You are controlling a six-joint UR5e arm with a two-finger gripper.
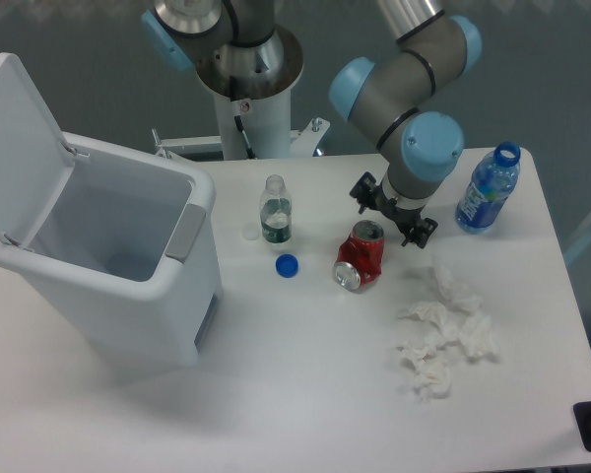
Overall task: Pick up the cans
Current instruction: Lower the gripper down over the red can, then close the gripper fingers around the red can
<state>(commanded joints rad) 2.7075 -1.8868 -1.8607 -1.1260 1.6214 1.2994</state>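
Note:
The can (361, 256), crushed and red with silver ends, lies on its side on the white table (305, 394), just right of centre. My gripper (394, 211) hangs behind and slightly right of the can's far end, pointing down. Its black fingers (423, 233) are spread apart, so it is open, and nothing is held between them. The can is not touched.
A white bin (108, 256) with its lid raised stands at the left. A small clear bottle (275, 210) and a blue cap (287, 265) sit left of the can. A blue plastic bottle (489, 187) stands at the far right. Crumpled tissues (443, 330) lie at the front right.

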